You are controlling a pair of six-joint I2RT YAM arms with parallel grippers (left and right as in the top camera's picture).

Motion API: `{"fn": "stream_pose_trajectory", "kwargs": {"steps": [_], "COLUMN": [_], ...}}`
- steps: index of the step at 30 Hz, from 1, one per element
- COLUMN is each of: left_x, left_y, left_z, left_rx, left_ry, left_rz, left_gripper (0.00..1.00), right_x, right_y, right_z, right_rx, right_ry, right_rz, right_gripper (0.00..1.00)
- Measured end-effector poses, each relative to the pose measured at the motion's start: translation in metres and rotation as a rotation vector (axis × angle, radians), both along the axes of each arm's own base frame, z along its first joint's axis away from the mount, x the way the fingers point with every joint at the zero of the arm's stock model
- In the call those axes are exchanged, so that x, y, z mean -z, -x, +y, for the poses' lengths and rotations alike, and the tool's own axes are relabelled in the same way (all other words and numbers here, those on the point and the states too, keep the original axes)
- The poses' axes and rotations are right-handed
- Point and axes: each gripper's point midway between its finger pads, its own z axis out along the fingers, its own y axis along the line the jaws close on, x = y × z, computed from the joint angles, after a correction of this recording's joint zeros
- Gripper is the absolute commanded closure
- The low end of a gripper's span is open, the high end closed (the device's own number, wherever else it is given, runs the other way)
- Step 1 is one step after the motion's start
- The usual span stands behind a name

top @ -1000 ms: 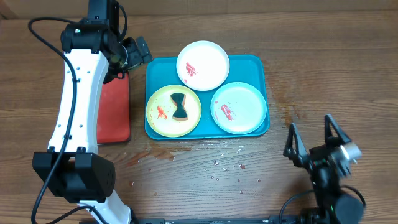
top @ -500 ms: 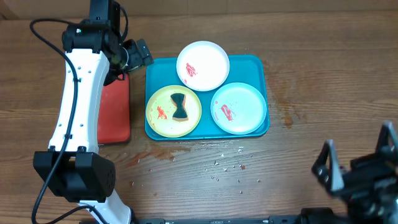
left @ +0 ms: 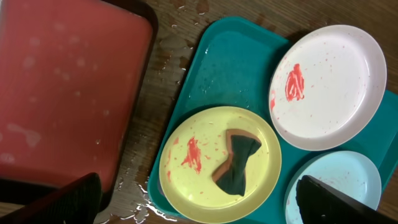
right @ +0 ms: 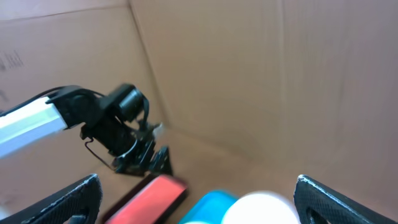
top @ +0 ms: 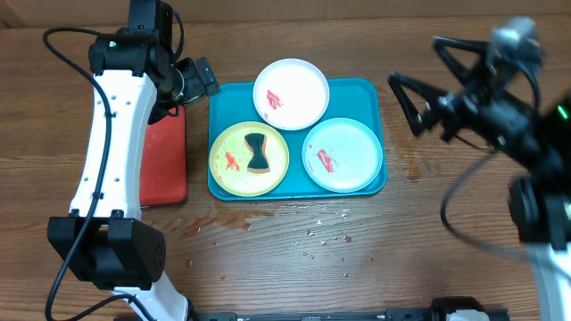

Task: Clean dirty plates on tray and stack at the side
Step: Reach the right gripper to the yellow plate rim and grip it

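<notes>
Plates (top: 299, 98) untouched; left fingers (left: 65, 200), right fingers (right: 339, 202) wide-spread, empty

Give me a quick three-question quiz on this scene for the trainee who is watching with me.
1. True or false: the dark sponge lies on the white plate.
2. The mint-blue plate holds: A) a red smear, B) the sponge, C) nothing at all.
3. Which plate on the teal tray lies nearest the red tray?

Key:
1. False. It lies on the yellow-green plate.
2. A.
3. The yellow-green plate.
</notes>
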Motion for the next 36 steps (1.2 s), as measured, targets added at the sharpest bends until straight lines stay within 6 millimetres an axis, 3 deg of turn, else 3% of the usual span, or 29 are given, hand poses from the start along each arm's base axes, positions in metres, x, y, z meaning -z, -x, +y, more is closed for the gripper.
{"fn": "stream_pose_trajectory", "kwargs": {"steps": [4,6,7,9,11,14,17,21,32,36], "left_x": [0.0,0.0,0.0,-0.001,-0.002,-0.002,-0.002,-0.002,-0.002,-0.002], "left_y": [0.0,0.0,-0.001,-0.003,-0.005,-0.006,-0.006,-0.006,-0.005,-0.005], "left_z": [0.0,0.0,0.0,0.0,0.0,0.0,0.0,0.0,0.0,0.0], "left_rx": [0.0,0.0,0.0,0.0,0.0,0.0,0.0,0.0,0.003,0.004], "left_ry": [0.0,0.0,0.0,0.001,0.002,0.002,0.001,0.001,0.0,-0.001], "left_rz": [0.001,0.0,-0.003,-0.013,-0.023,-0.026,-0.026,-0.025,-0.023,-0.022], "left_gripper": [0.0,0.0,0.0,0.0,0.0,0.0,0.0,0.05,0.0,0.12], "right_x": [0.072,0.133,0.153,0.179,0.197,0.224,0.247,0.281,0.383,0.407], "right_y": [-0.044,-0.061,-0.065,-0.078,-0.091,-0.101,-0.103,-0.101,-0.08,-0.077], "right_z": [0.01,0.024,0.029,0.044,0.06,0.086,0.102,0.118,0.172,0.175], "right_rx": [0.023,0.077,0.099,0.119,0.108,0.063,0.044,0.075,0.085,0.094], "right_ry": [-0.045,0.013,0.051,0.108,0.137,0.159,0.187,0.278,0.515,0.558], "right_rz": [0.373,0.65,0.733,0.809,0.825,0.846,0.877,0.908,0.953,0.974], "right_gripper": [0.0,0.0,0.0,0.0,0.04,0.36,0.47,0.47,0.47,0.47]}}
